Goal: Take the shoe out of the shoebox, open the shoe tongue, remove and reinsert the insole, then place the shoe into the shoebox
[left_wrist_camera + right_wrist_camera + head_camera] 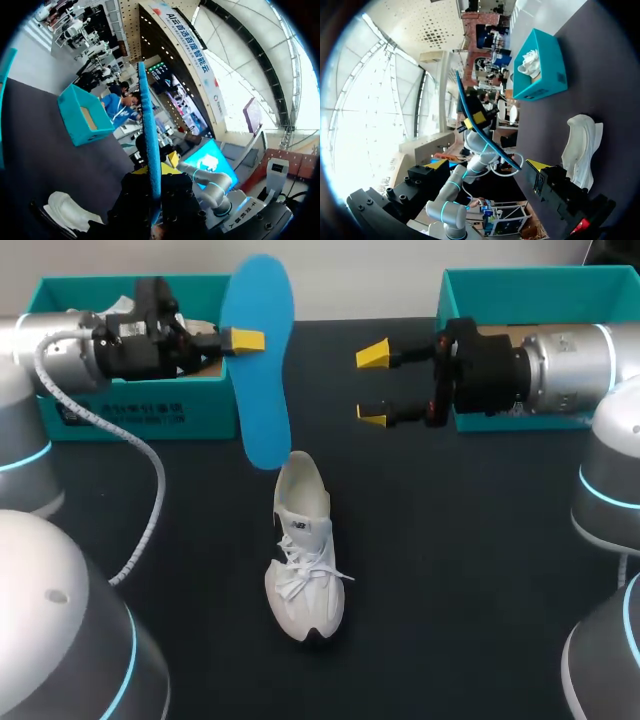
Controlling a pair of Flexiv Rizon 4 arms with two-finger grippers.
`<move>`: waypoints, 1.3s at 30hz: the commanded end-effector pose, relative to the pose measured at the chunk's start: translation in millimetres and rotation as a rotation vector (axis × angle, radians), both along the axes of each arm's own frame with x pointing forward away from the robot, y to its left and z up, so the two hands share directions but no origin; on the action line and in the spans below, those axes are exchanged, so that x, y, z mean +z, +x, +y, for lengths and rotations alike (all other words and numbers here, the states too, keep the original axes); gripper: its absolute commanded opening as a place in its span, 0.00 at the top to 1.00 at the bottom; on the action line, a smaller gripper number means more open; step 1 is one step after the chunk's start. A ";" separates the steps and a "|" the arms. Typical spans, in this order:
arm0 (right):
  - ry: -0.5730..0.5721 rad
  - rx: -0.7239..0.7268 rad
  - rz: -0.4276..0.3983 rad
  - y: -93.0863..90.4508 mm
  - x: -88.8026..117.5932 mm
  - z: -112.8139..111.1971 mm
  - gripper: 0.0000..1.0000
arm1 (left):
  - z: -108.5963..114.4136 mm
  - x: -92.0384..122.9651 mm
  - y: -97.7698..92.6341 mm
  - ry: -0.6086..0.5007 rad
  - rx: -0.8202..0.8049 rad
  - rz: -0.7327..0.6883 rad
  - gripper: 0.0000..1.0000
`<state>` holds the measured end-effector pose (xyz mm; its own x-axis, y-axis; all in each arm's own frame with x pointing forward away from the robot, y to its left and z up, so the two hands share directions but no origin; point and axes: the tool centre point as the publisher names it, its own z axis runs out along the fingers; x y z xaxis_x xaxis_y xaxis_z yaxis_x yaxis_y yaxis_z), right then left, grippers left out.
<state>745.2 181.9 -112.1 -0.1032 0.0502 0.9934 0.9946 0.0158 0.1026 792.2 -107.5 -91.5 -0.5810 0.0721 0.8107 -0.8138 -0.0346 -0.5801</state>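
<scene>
Left pincer (pixel 238 342): clamped on the insole (pixel 258 350), gripping it at one long edge. It is held up in the air in front of the left shoebox (pixel 130 405). In the left wrist view the left pincer (pixel 152 200) shows the insole (pixel 149 140) edge-on, rising straight out from between my fingers.

Insole: blue, flat, lifted off the table (pixel 450 570), its long axis running from far to near. Its near end hangs well above the heel of the shoe (pixel 305 560); the two do not touch.

Right pincer (pixel 372 385): fingers wide apart, gripping nothing. It is in the air in front of the right shoebox (pixel 540 290), pointing across at the insole and well apart from it. In the right wrist view the right pincer (pixel 487 165) has the insole (pixel 472 117) ahead of it as a thin curved blue strip.

Shoe (pixel 582 145): white, laced, standing on its sole on the dark table between the two boxes, outside both, toe towards me and heel opening towards the far edge. It shows beside my right fingers and below my left ones (pixel 70 210).

Left shoebox: teal, open-topped, at the far left of the table, with a white thing (pixel 529 62) inside that I cannot identify.

Right shoebox: teal, open-topped, at the far right.
</scene>
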 end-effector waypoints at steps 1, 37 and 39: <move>-0.002 -0.002 0.000 0.5 -0.1 2.8 0.00 | 0.4 -5.6 -5.2 -0.221 0.181 -1.038 1.00; -0.002 -0.002 0.000 0.5 -0.1 2.8 0.00 | -8.9 -6.0 1.2 -0.123 0.020 -1.708 1.00; -0.002 -0.002 0.000 0.5 -0.1 2.8 0.00 | -8.3 -7.9 2.2 -0.110 0.022 -1.790 1.00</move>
<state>745.7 182.4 -111.6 -0.1032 0.0512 0.9933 0.9946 0.0167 0.1024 788.2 -117.2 -98.3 -0.9296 0.0356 -0.3669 0.3533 -0.1979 -0.9143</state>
